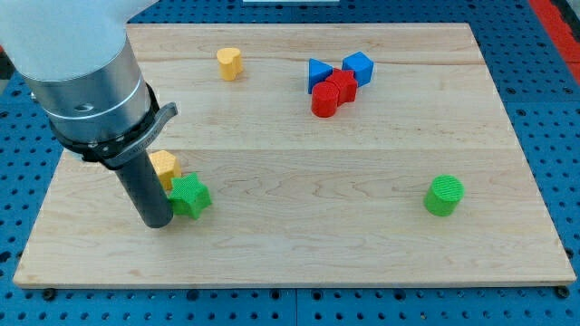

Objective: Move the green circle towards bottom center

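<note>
A pale wooden board [299, 244] lies on a blue perforated table [23, 136], and takes up most of the view.

At the view's left, a thick grey and white arm [77, 77] comes down from the top corner and ends in a dark rod. My tip [156, 224] rests on the board near its lower left part. There are no jaws on it to open or close; it is a plain rod and it holds nothing. Just to the right of my tip sits a green star-shaped block [190, 196], touching or nearly touching the rod. A yellow block [165, 167] sits just above the star and right beside the rod; part of it is hidden, so its shape is hard to tell.

Further right, near the board's top edge, is a yellow heart-shaped block [229, 62], standing alone.

Right of centre, also near the top, four blocks huddle together: a blue triangle-like block [318, 72], a red cylinder [324, 100] below it, another red block [343, 84] pressed against that, and a blue block [359, 66] at the cluster's right end.

The green circle [444, 195] stands on the board's right side, at about the same height in the view as the star. It is well apart from my tip, with most of the board's width between them, and no other block is near it.
</note>
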`<move>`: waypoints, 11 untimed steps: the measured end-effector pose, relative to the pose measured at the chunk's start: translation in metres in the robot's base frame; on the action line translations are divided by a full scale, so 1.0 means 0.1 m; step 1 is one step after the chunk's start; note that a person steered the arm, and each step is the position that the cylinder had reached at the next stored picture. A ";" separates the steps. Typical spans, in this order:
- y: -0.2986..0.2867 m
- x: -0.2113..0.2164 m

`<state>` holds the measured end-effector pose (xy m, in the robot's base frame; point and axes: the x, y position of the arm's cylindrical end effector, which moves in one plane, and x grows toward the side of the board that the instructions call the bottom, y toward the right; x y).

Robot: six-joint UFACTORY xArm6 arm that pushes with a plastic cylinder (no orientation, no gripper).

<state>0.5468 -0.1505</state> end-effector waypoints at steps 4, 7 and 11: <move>2.71 0.29; 2.66 -0.56; 2.03 -0.79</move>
